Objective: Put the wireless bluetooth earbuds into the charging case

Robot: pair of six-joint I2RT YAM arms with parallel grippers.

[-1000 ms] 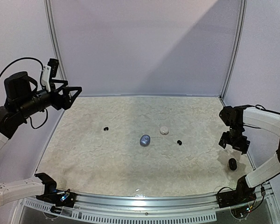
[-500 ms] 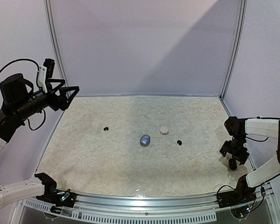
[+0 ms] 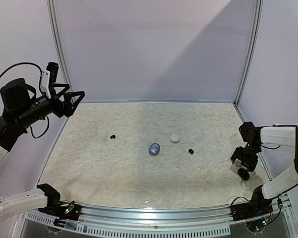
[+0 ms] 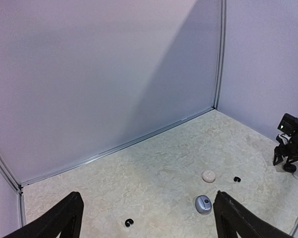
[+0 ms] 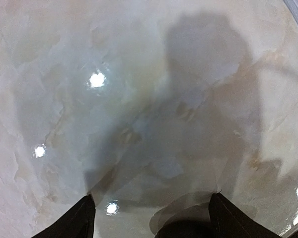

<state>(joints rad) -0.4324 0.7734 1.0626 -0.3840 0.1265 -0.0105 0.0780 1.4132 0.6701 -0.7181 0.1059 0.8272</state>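
Your right tool (image 5: 152, 195) open, fingers (image 5: 82, 220) straddle black case (image 3: 245, 174) directly beneath, desk (image 3: 139, 173) right edge. Left tool (image 4: 147, 194) open, far off.

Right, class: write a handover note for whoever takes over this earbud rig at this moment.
Left tool: open, empty, raised high on the left.
Right tool: open, low, jaws astride a black item at the table's right edge.
Mid-table: left black bud, right black bud, blue-grey case, white round piece.
Done: no bud seen seated. Left: all of it.
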